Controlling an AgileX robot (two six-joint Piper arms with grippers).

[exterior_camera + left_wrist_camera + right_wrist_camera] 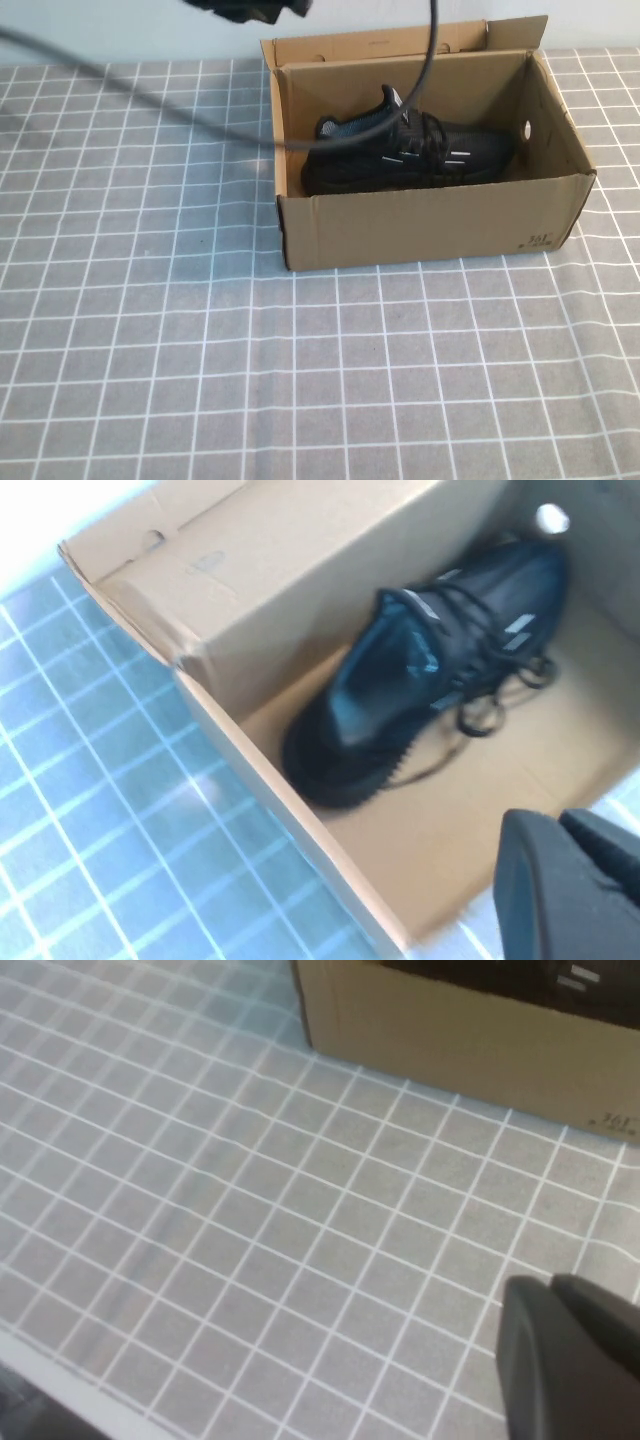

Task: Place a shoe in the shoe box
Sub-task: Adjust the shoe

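1. The desk [200, 380] wears a grey cloth with a white grid; its near half, from 9 o'clock through 6 to 3, is bare checked fabric in the high view.
2. The right end effector [570, 1360] hangs above the cloth on the near side of the box, only a dark tip showing in the right wrist view; its fingers are together, holding nothing.
3. The shoe box [430, 225], brown corrugated cardboard, stands on the desk toward 1 o'clock, flaps upright; small dark print sits on its near wall by the right corner, and a round hole pierces its right wall.
4. The shoe [410, 155], a black mesh sneaker with black laces and light dashes, lies inside the box on its floor, toe toward 3 o'clock, heel toward 9.
5. The left end effector [570, 880] hovers above the box, looking down at the sneaker; its fingers are shut on nothing; a black cable [425, 70] droops across the box's back edge.
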